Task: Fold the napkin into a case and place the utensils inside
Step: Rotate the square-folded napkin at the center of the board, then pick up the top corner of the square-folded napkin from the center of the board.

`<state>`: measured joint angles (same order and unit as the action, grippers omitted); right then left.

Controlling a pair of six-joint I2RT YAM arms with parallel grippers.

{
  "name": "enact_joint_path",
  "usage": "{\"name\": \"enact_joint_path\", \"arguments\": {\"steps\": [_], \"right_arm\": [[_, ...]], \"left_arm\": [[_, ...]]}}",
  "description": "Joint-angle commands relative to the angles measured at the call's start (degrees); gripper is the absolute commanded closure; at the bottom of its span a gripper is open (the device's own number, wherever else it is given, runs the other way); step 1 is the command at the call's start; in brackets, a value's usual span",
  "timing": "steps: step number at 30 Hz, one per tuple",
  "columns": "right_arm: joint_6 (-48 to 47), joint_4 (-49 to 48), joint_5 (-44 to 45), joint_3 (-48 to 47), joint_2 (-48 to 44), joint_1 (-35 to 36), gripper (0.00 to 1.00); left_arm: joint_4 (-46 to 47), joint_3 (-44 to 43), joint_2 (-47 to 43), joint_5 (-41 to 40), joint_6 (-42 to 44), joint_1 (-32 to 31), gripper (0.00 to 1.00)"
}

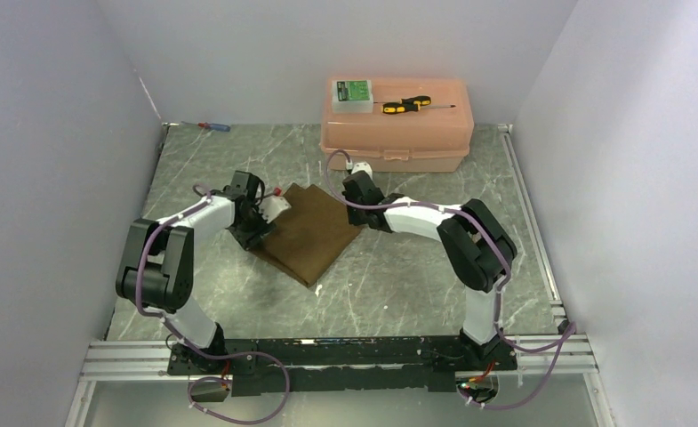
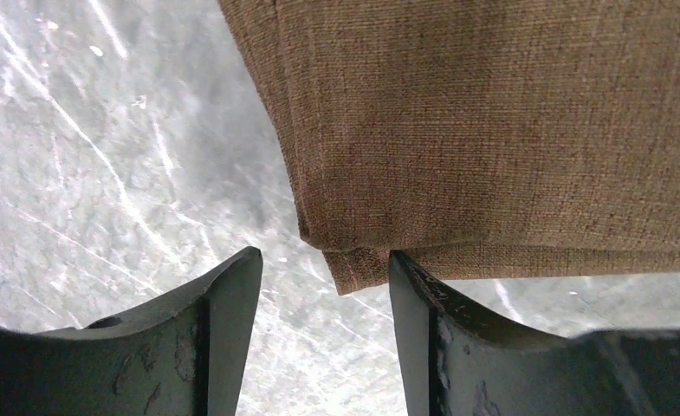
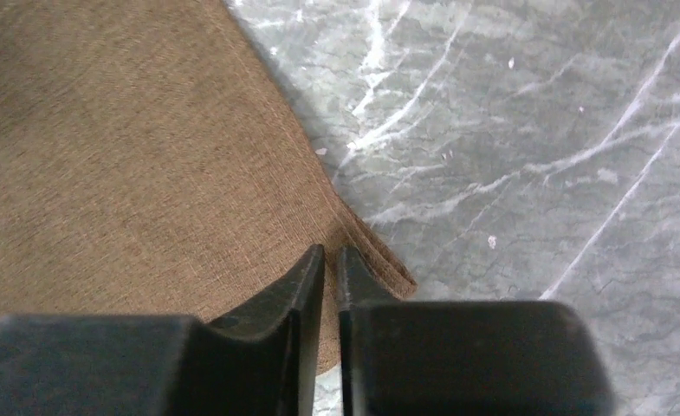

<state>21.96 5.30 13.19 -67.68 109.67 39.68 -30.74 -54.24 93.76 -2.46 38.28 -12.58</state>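
Note:
The brown napkin (image 1: 309, 233) lies folded flat in layers on the marble table, one corner pointing toward each arm. My left gripper (image 1: 258, 222) is open at its left corner. In the left wrist view that layered napkin corner (image 2: 492, 130) sits just ahead of the left gripper (image 2: 326, 256), with the right fingertip touching its edge. My right gripper (image 1: 359, 206) is over the right corner of the napkin (image 3: 145, 156). The right gripper (image 3: 330, 250) has its jaws only a slit apart, and the cloth lies flat below them. The utensils are out of view.
A pink plastic box (image 1: 397, 133) stands at the back. On its lid are two yellow-and-black screwdrivers (image 1: 405, 105) and a small green-labelled box (image 1: 352, 92). A blue-and-red screwdriver (image 1: 213, 126) lies at the back left. White walls enclose the table.

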Motion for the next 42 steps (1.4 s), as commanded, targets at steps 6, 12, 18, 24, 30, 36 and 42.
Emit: {"name": "enact_joint_path", "arguments": {"steps": [6, 12, 18, 24, 30, 36, 42], "right_arm": [[-9.7, -4.2, -13.5, -14.8, 4.5, 0.0, 0.67], [-14.2, -0.9, -17.1, -28.6, 15.4, 0.7, 0.6], [-15.3, 3.2, -18.7, -39.2, 22.7, 0.6, 0.56], [-15.8, 2.7, -16.8, -40.3, 25.1, 0.4, 0.54], [-16.8, 0.7, -14.9, -39.0, 25.8, 0.4, 0.46], [-17.5, 0.2, -14.8, -41.1, 28.1, -0.4, 0.44], [-17.4, 1.0, -17.0, -44.7, 30.6, -1.1, 0.44]], "left_arm": [[-7.9, -10.5, -1.6, 10.6, -0.5, 6.4, 0.32], [-15.7, -15.8, -1.6, 19.3, -0.2, 12.0, 0.3], [-16.1, -18.0, 3.5, 20.1, -3.3, 12.4, 0.33], [-15.2, -19.6, 7.1, 19.8, -6.5, 13.6, 0.36], [-12.8, -17.9, 8.0, 19.0, -7.7, 13.8, 0.41], [-12.1, -17.7, 8.1, 19.1, -8.4, 13.7, 0.56], [-11.9, -16.5, 7.0, 18.7, -8.2, 13.8, 0.61]]}}
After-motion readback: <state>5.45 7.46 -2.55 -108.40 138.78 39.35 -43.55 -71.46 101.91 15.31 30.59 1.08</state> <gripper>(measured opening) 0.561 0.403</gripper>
